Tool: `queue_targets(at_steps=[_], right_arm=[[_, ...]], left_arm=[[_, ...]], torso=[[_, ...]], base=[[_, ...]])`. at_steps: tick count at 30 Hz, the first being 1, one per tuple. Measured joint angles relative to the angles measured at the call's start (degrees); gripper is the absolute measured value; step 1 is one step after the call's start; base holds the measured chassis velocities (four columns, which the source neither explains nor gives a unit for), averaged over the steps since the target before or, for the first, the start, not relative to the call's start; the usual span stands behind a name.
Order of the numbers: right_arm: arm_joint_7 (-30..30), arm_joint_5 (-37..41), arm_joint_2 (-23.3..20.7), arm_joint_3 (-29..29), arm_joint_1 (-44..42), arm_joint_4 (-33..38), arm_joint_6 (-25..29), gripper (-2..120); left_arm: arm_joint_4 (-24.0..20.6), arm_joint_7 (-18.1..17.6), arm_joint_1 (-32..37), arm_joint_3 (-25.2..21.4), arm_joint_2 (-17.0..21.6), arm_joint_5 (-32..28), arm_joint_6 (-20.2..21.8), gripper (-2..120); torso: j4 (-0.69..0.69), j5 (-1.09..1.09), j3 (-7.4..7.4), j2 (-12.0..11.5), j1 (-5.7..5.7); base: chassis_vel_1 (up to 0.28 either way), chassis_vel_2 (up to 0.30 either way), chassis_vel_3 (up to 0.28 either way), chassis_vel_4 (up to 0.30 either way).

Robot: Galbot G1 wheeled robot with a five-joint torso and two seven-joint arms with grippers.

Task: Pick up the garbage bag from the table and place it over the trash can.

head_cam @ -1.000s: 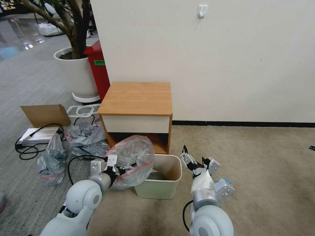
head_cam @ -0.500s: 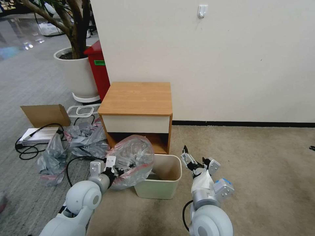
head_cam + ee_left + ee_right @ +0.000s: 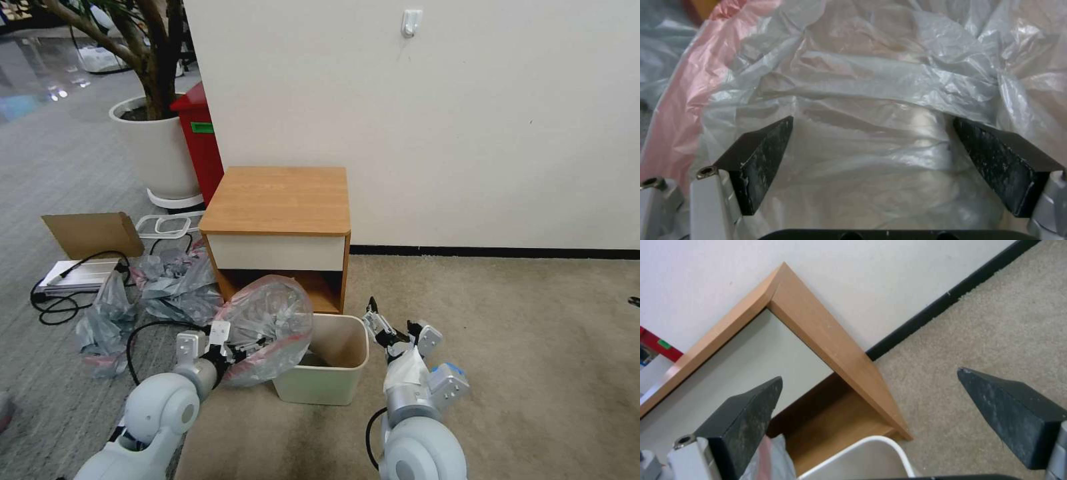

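The garbage bag [image 3: 273, 320] is grey film with a pink band. It bulges in front of the table [image 3: 277, 197] and hangs over the left side of the cream trash can [image 3: 320, 390]. My left gripper [image 3: 257, 343] reaches into the bag from the left. In the left wrist view this gripper [image 3: 872, 119] is open, with crumpled bag film [image 3: 871, 76] stretched across and beyond its fingers. My right gripper [image 3: 390, 319] hovers open just right of the can. The right wrist view has that gripper [image 3: 870, 374] facing the table's corner [image 3: 818, 326], with the can's rim [image 3: 889, 446] below.
A heap of dull grey bags [image 3: 167, 283] lies on the floor to the left. With it are a cardboard piece [image 3: 93, 233] and a white device with a black cable [image 3: 73, 277]. A red bin [image 3: 200, 143] and a white plant pot [image 3: 157, 150] stand behind. Open beige carpet [image 3: 507, 347] lies to the right.
Both arms have drifted a little to the left and back toward me. The bag's bulge and the trash can sit about where they were.
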Motion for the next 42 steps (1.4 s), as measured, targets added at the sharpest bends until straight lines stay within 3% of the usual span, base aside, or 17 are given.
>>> queue_targets(at_steps=[15, 20, 22, 31, 34, 36, 38, 42], right_arm=[[0.0, -0.3, -0.4, 1.7, -1.4, 1.7, 0.6, 100], [0.0, -0.3, -0.3, 1.7, -1.3, 1.4, 0.6, 100], [-0.1, -0.4, -0.3, 1.7, -1.3, 1.3, 0.7, 100], [-0.1, -0.6, -0.3, 1.5, -1.4, 1.3, 0.7, 100], [-0.1, -0.7, -0.4, 1.5, -1.6, 1.4, 0.8, 100], [-0.1, -0.7, -0.4, 1.5, -1.6, 1.5, 0.8, 100], [-0.1, -0.9, -0.4, 1.4, -1.8, 1.6, 0.9, 100], [-0.1, -1.1, -0.5, 1.3, -2.0, 1.7, 1.0, 100]], left_arm=[[3.7, 0.0, -2.9, 2.9, -1.1, -1.3, 0.0, 87], [4.2, 0.0, -3.0, 3.1, -1.5, -1.7, 0.0, 73], [4.3, 0.0, -3.1, 3.2, -1.9, -2.1, 0.0, 60], [4.5, 0.0, -2.7, 3.2, -3.0, -1.9, -0.1, 32], [4.8, 0.2, -2.5, 3.1, -3.3, -1.3, -0.1, 17], [4.8, 0.3, -2.4, 3.1, -3.4, -1.1, -0.2, 16], [4.8, 0.8, -2.2, 3.1, -3.6, -0.5, -0.2, 6], [4.7, 1.1, -1.7, 2.9, -4.3, 0.5, -0.2, 6]], torso=[[-0.01, 0.00, 0.00, 0.0, 0.00], [-0.01, 0.00, 0.00, 0.0, 0.00], [-0.01, 0.00, 0.00, 0.0, 0.00], [0.00, 0.01, 0.00, 0.0, 0.00], [0.00, 0.01, 0.00, 0.0, 0.00], [0.00, 0.01, 0.00, 0.0, 0.00], [0.00, 0.02, -0.01, 0.0, 0.00], [0.01, 0.02, -0.01, 0.0, 0.00]], base=[[0.000, 0.000, 0.000, 0.000], [0.000, 0.000, 0.000, 0.000], [0.000, 0.000, 0.000, 0.000], [0.000, 0.000, 0.000, 0.000], [0.000, 0.000, 0.000, 0.000], [0.000, 0.000, 0.000, 0.000], [0.000, 0.000, 0.000, 0.000], [0.000, 0.000, 0.000, 0.000]])
